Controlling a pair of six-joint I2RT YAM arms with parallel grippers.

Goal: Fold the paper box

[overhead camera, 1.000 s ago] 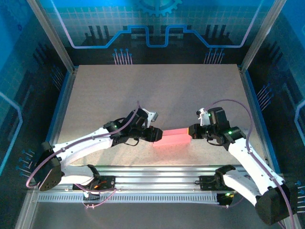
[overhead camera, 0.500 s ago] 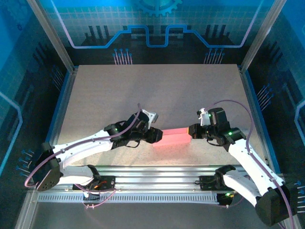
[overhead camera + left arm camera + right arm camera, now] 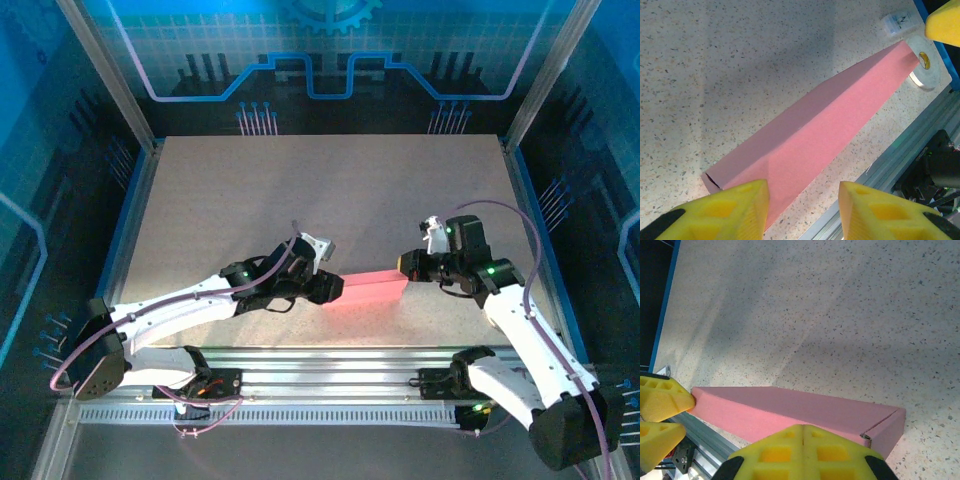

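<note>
**Figure.** Two arms meet at the ends of the paper box point(image 3: 365, 290), seen from above and from each wrist. The landmark is the aluminium rail point(image 3: 330, 362) along the near edge of the table point(image 3: 300, 190).

**Box.** The paper box is pink on every face that shows and is formed into a slim rectangular tube. It lies flat on the speckled table top just beyond the rail, near the rail's middle and roughly parallel to it. Its right end is a little farther from the rail than its left end.

**Left arm.** The left gripper point(image 3: 335, 287) sits just beyond the rail at the box's left end. In the left wrist view its yellow fingers point(image 3: 740, 210) stand partly apart with a clear gap between them. The box's near corner is hidden behind one finger, the other finger is off the card, and no pinch on the box can be made out. That end of the box shows a narrow dark opening.

**Right arm.** The right gripper point(image 3: 403, 266) sits beyond the rail's right half, at the box's right end. In the right wrist view its two yellow pads point(image 3: 775, 450) are pressed together, with only a seam between them and nothing visible in it. They hang over the box's long upper face, close to the end where a tucked flap edge shows. Whether the pads press on the card cannot be told.
</note>
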